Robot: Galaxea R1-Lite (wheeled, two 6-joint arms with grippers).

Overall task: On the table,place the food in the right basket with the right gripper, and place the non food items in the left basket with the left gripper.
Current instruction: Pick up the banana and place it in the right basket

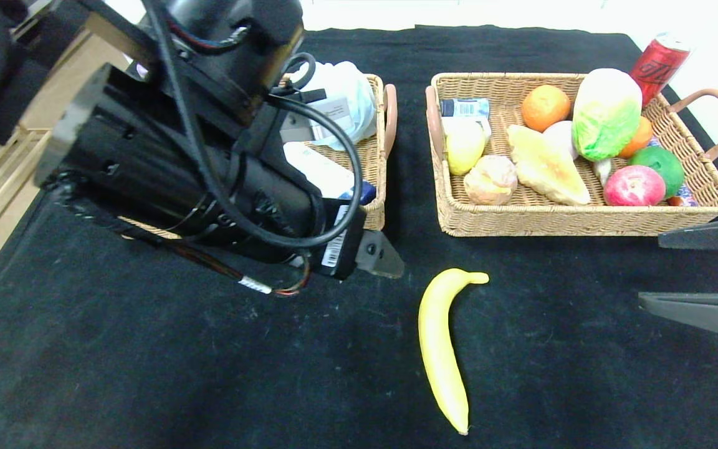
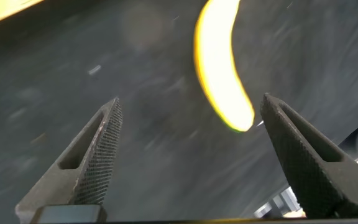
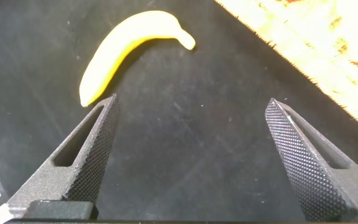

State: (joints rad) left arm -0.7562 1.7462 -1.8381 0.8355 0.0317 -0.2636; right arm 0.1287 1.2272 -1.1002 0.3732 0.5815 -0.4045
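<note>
Now my left tool (image 2: 188, 155) is hanging wide open and empty over the counter (image 1: 147, 362) beside the left basket (image 1: 376, 187), my right tool (image 3: 191, 155) likewise gaping empty, the banana (image 1: 440, 349) lying between them.

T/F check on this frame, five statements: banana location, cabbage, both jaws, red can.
1. The long yellow banana lies on the black-cloth table, outside both baskets. True.
2. The white-and-green napa cabbage is in the left woven wicker basket. False: it sits in the right woven wicker basket.
3. The right gripper holds the banana. False: its jaws are open and empty.
4. The left gripper has its jaws open with nothing between them. True.
5. The red can lies inside the right basket. True.
</note>
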